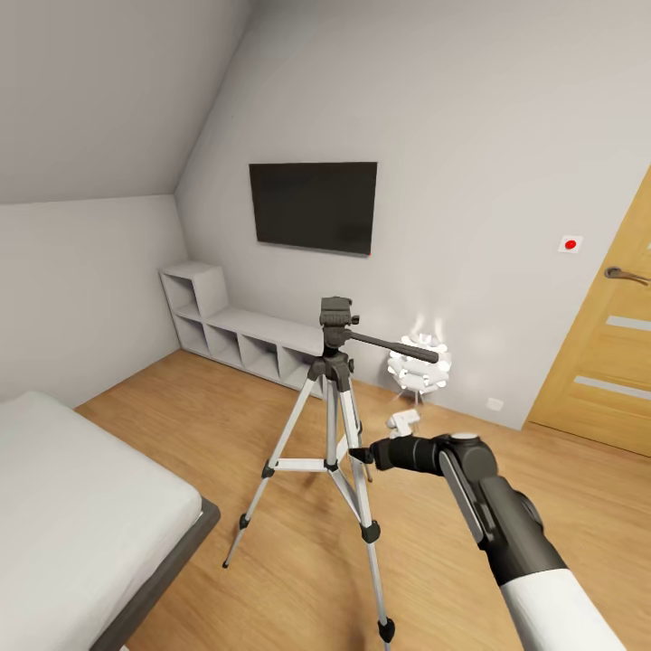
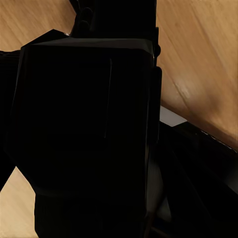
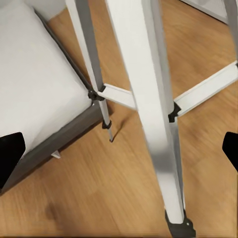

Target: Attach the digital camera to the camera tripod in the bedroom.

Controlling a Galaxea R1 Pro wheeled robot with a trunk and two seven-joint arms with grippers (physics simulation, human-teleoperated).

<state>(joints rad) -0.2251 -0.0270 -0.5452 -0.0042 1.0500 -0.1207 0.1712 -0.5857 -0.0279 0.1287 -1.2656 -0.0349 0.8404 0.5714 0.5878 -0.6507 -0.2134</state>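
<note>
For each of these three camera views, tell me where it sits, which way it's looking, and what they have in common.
Head view: on the robot's head, looking forward and down at the camera tripod, bed and TV; the right arm reaches toward a leg.
Left wrist view: on the left arm, close against a dark boxy shape over wood floor.
Right wrist view: on the right arm, facing the tripod's legs, fingertips at the edges.
Shared: head and right wrist views both show tripod and bed.

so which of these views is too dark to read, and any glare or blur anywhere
Left wrist view: nearly black, a dark boxy shape against wood floor, no detail readable. Head view: evenly lit and sharp, the ball lamp glows with a soft halo on the wall. Right wrist view: bright, tripod legs slightly soft up close, right pincer tips are black at the edges.
</note>
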